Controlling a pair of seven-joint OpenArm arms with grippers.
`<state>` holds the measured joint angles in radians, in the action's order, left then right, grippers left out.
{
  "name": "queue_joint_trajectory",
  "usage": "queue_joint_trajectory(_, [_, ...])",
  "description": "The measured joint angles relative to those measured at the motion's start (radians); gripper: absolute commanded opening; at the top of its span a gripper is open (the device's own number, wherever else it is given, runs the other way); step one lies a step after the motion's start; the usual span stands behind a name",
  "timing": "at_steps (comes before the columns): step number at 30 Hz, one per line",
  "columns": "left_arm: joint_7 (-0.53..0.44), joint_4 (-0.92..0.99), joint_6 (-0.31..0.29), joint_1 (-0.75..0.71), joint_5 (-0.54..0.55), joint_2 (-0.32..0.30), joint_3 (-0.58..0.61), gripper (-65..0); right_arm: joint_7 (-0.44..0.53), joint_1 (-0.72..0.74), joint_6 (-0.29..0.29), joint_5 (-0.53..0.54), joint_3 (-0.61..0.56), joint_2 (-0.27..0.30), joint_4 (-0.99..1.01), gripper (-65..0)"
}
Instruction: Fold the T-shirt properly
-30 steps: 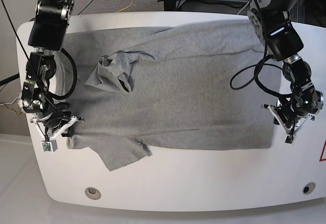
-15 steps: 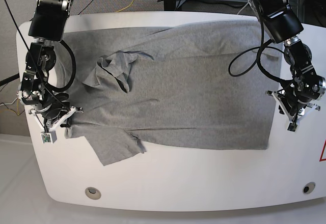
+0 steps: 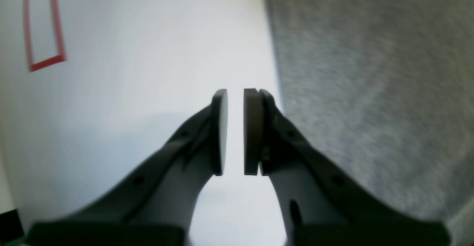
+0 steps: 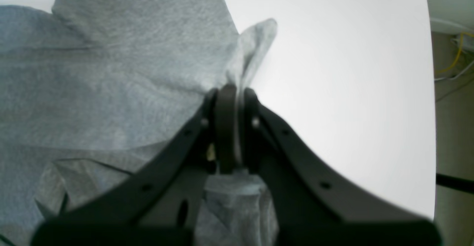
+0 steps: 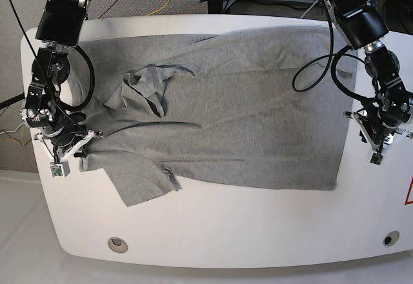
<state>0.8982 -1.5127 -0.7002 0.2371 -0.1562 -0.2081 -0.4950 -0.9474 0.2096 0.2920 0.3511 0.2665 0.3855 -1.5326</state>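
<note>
Where the base view gives the whole layout, the shirt [image 5: 226,110] lies spread over most of the white surface [image 5: 213,232], collar end toward frame left, hem toward frame right. One sleeve [image 5: 145,90] is folded onto the body in the upper left; the other sleeve [image 5: 142,184] juts toward the lower left edge.

Right hand [image 5: 80,147], frame left in the base view: arm reaching down from the upper left corner, the hand low at the shirt's left edge. The right wrist view alone shows the grip: pads clenched on a pinched ridge of grey cloth [image 4: 251,49] that stands up beyond the fingertips [image 4: 226,101], bare surface to the right of it, more shirt to the left and beneath.

Left hand [image 5: 381,132], frame right in the base view: arm coming down from the upper right corner, a black cable [image 5: 322,71] looping over the cloth beside it, the hand pointing down just off the shirt's right edge. The left wrist view alone shows its state: the two pads [image 3: 251,131] stand a narrow slit apart with nothing between them, released, over bare white surface; the shirt's hem edge [image 3: 276,64] runs just to the right of the fingers. A red outline mark [image 3: 44,27] sits in that view's upper left.

Two round holes [image 5: 117,243] show near the surface's lower edge in the base view.
</note>
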Motion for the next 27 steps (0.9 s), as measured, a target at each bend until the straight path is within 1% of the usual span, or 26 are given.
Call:
queue_joint_trajectory(1, [-0.001, 0.008, 0.000, 0.015, 0.000, -0.004, 0.000, -46.7, 0.000, 0.000, 0.000, 0.000, 0.000, 0.000, 0.000, -60.6])
queue_joint_trajectory(4, [-0.018, 0.065, -0.005, 0.061, 0.023, -0.026, -0.002, -32.0, 0.000, 0.000, 0.002, 0.001, -0.001, -0.001, 0.000, -60.6])
queue_joint_trajectory(6, [-0.053, 0.129, -0.004, 0.092, 0.025, -0.045, -0.003, -25.2, 0.000, 0.000, 0.002, 0.000, -0.002, -0.003, -0.001, -60.6])
queue_joint_trajectory(9, [-0.106, 0.231, 0.002, 0.136, 0.006, -0.055, -0.026, -20.9, 0.000, -0.001, -0.003, -0.007, -0.002, -0.011, -0.001, -60.6])
queue_joint_trajectory(10, [-0.137, 0.271, 0.004, 0.148, 0.006, -0.059, -0.035, -20.5, 0.000, -0.001, -0.003, -0.006, -0.004, -0.015, -0.001, -60.6])
queue_joint_trajectory(14, [-0.200, 0.395, 0.003, 0.191, 0.007, -0.076, -0.040, -20.0, 0.000, 0.000, 0.003, 0.002, -0.006, -0.021, -0.003, -60.6])
queue_joint_trajectory(21, [-0.307, 0.725, 0.003, 0.327, 0.010, -0.110, -0.042, -19.5, 0.000, -0.005, 0.000, -0.006, -0.005, -0.014, -0.003, -60.5])
queue_joint_trajectory(23, [-0.357, 0.823, 0.003, 0.362, 0.011, -0.127, -0.042, -19.5, 0.001, -0.005, 0.001, -0.006, -0.005, -0.014, -0.003, -60.5])
queue_joint_trajectory(27, [-0.443, 0.958, 0.007, 0.397, 0.011, -0.145, -0.044, -19.5, 0.000, -0.006, 0.003, -0.005, -0.005, -0.014, -0.003, -60.5])
